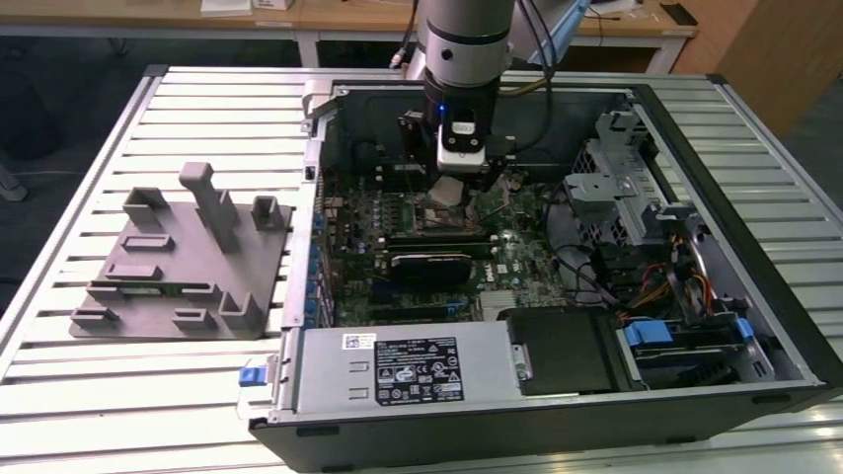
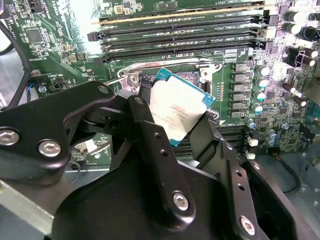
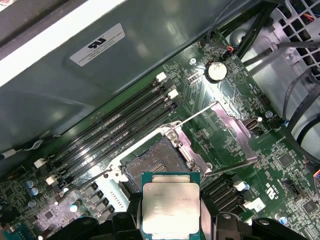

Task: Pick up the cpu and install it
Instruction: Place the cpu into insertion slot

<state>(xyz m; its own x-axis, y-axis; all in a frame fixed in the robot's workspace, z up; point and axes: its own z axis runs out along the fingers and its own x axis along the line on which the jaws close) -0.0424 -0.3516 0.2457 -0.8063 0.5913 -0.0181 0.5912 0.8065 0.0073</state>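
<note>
The cpu is silver with a teal rim, the pincer black, the motherboard green, the fixture block grey.

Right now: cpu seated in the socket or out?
Out. The gripper grips the cpu by its edges, off the motherboard; the socket lies bare, its load plate swung open.

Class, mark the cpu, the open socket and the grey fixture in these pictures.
cpu (image 3: 171, 207): first wrist view, middle of its silver top.
open socket (image 3: 151, 162): first wrist view, its pin field.
grey fixture (image 1: 185, 262): exterior view, its flat base.
</note>
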